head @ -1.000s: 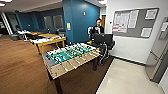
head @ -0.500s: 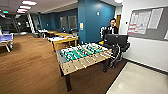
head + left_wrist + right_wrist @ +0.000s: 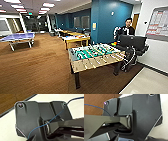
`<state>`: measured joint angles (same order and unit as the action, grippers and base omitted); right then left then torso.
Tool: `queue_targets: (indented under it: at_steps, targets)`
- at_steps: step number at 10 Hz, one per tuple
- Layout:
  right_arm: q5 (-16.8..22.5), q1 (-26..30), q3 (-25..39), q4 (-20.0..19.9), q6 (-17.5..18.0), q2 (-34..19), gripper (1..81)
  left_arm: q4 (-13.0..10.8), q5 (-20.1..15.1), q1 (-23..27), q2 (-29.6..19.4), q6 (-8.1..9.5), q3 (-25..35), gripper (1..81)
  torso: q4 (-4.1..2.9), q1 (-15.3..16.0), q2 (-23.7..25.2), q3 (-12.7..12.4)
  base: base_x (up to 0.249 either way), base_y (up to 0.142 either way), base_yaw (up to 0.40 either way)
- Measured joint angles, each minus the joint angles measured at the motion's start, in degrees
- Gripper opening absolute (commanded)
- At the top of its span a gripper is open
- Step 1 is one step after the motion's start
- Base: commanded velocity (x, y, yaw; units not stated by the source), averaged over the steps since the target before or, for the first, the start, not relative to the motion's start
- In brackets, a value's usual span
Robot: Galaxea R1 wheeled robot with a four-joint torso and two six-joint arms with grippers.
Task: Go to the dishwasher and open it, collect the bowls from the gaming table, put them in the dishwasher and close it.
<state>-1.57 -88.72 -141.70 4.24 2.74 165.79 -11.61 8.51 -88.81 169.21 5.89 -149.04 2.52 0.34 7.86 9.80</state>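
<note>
Foosball table [image 3: 96,56] stands nearest, on brown carpet. Another table [image 3: 75,39], white tabletop with yellow edge, lies beyond it near the blue wall. Jaws' state: cannot tell, either arm.

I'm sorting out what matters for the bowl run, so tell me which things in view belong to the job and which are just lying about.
Belongs to the job:
- gaming table, which is the foosball table nearest the robot

Just lying about:
- table with a white top and a yellow edge, far back
- table-tennis table
- person behind the foosball table
- notice board on the wall
</note>
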Motion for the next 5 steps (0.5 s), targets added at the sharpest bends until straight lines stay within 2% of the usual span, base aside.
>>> queue_targets:
  at_steps: [5]
  targets:
    - [0.06,-0.06,-0.3,0.0,-0.02,0.22,81.1,0.0,-0.09,-0.28,0.59,0.0,-1.27,81.1,0.0,-0.05,0.0,0.0,0.0,0.0,0.38]
